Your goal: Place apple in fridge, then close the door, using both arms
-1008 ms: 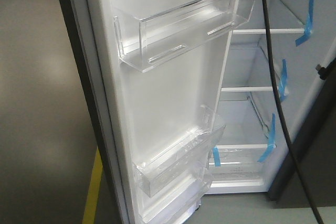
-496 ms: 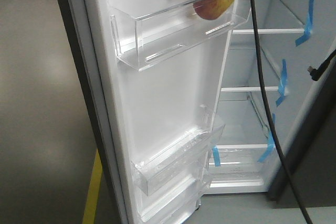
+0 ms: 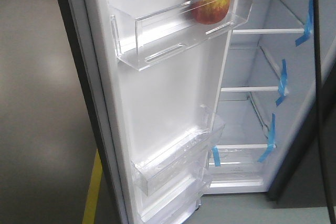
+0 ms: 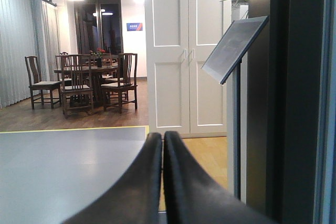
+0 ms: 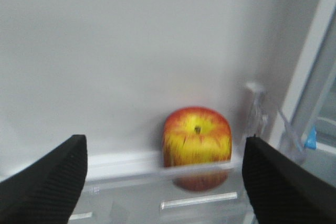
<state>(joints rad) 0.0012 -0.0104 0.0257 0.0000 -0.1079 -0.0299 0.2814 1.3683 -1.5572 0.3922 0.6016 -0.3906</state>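
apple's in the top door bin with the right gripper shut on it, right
Not quite. The apple is in the top door bin, but the right gripper is open, its fingers spread clear of the apple, as the right wrist view shows.

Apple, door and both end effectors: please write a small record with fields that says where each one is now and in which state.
apple: upright, not held, in the upper bin of the door
door: open
left end effector: shut, holds nothing
right end effector: open, apart from the apple, pointing at it
left to do: close the door
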